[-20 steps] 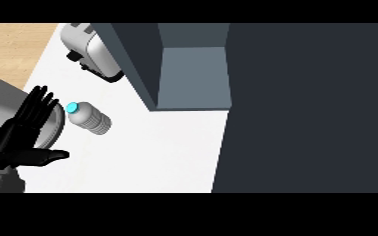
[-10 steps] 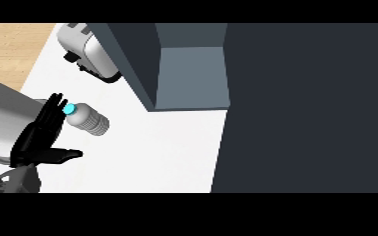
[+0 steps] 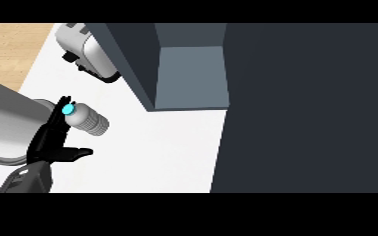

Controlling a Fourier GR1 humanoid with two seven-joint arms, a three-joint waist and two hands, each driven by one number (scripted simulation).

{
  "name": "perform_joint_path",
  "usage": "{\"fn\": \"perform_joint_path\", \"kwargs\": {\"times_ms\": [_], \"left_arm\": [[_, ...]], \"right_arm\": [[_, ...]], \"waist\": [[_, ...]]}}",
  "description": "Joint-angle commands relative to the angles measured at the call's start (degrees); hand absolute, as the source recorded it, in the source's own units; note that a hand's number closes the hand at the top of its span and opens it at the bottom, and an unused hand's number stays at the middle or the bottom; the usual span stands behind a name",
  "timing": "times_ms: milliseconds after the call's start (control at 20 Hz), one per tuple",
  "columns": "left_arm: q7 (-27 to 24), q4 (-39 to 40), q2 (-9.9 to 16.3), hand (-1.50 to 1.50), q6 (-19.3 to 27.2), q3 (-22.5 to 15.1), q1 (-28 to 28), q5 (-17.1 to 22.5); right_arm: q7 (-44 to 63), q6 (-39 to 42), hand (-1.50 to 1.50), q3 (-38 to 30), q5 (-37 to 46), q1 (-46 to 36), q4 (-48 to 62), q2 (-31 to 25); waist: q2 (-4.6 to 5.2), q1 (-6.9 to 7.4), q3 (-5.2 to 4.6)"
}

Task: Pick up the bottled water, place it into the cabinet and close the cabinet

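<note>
White counter (image 3: pixel 162 145), bottled water (image 3: pixel 87 120) touching left hand (image 3: pixel 50 142) fingers

Clear ribbed bottle (image 3: pixel 90 120), cyan cap (image 3: pixel 69 109); white counter (image 3: pixel 162 150).

One hand (image 3: pixel 50 142) is seen at the lower left, fingers extended upward, thumb spread sideways; its forearm (image 3: pixel 26 179) enters from the lower edge.
</note>
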Motion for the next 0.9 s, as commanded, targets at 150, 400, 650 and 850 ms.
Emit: {"fn": "perform_joint_path", "kwargs": {"times_ms": [150, 400, 650, 850], "left_arm": [[-7.8, 9.1, 1.5, -1.50, 0.5, 0.9, -3.4, -1.3], [-7.4, 11.9, -0.1, -1.50, 3.0, 2.4, -8.3, 0.0], [-10.5, 12.4, -1.7, 1.50, 0.9, 1.9, -8.3, -0.1], [-10.3, 12.7, -1.1, 1.50, -3.0, 1.2, -9.8, -0.5]], "right_arm": [[5.1, -1.9, -1.50, 1.8, 6.1, 0.3, -6.8, -1.0], [2.5, -1.0, -1.50, -2.3, 2.2, -0.3, -4.6, -2.5], [1.1, -1.2, -1.50, 0.1, 2.9, 0.4, -4.6, -2.7], [1.2, -2.9, -1.50, 1.8, 4.1, -1.2, -2.4, -1.5]], "waist": [[0.05, -0.32, -0.09], [0.24, -0.44, -0.06], [0.10, -0.29, -0.03], [0.25, -0.61, -0.11]]}}
